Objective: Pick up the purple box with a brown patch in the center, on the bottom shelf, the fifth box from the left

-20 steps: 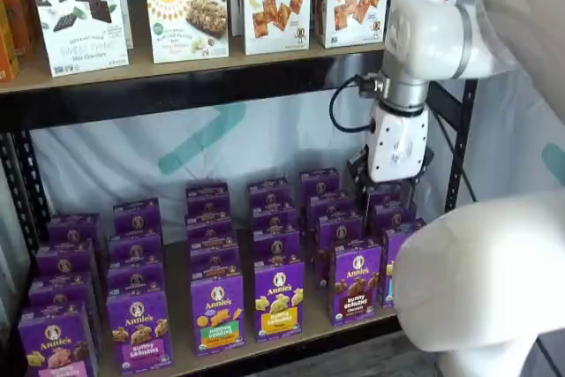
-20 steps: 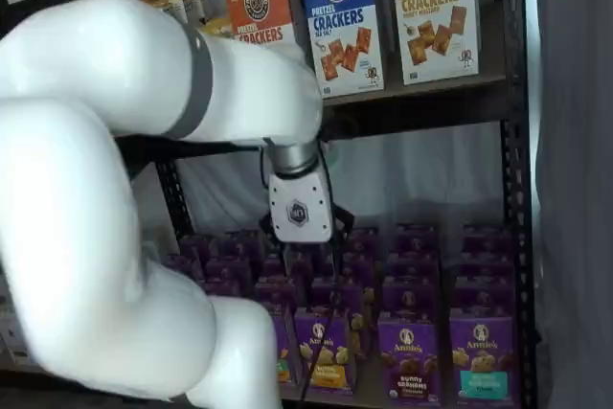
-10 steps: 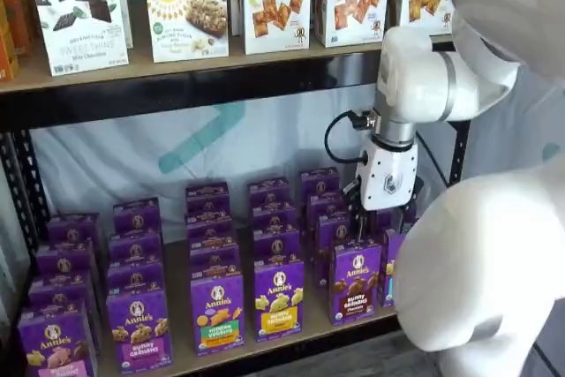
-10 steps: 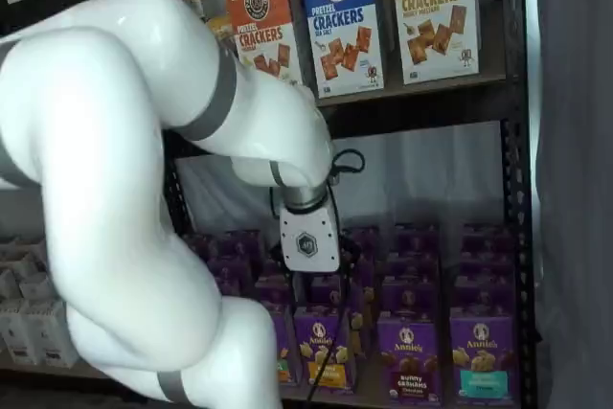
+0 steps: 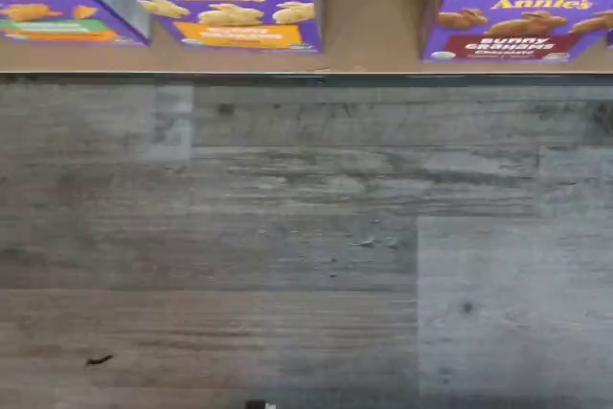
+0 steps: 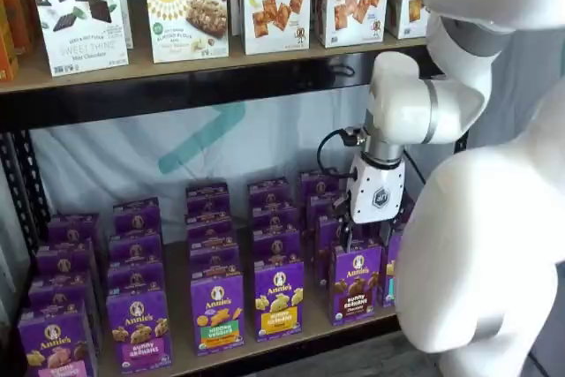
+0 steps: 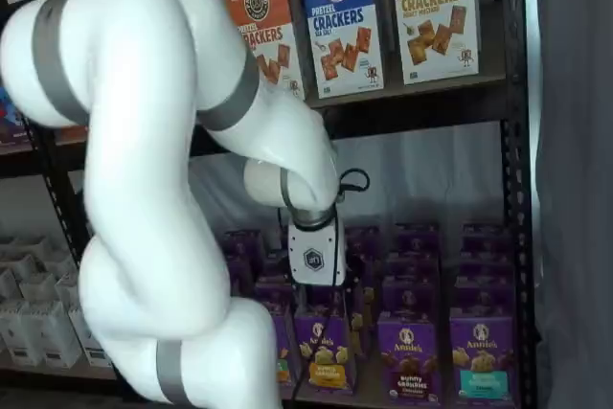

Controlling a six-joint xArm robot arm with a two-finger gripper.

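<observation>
So the purple box (image 6: 355, 282) stands upright at the front edge of the bottom shelf (image 6: 305, 331), long axis vertical, printed face out toward the cameras (brown bunny crackers and a dark band with "Bunny Grahams" on it). In the wrist view it's the purple box (image 5: 522, 21) off to one side, a yellow-banded carton (image 5: 225, 11) sits beside it with bare shelf between, and grey plank floor (image 5: 306, 246) fills most of the picture. The white arm (image 6: 402, 108) bends down in front of the rack, wrist pointing down, and the gripper (image 6: 362, 237) hangs over the floor in front of the shelf with its black fingers spread, holding nothing.
</observation>
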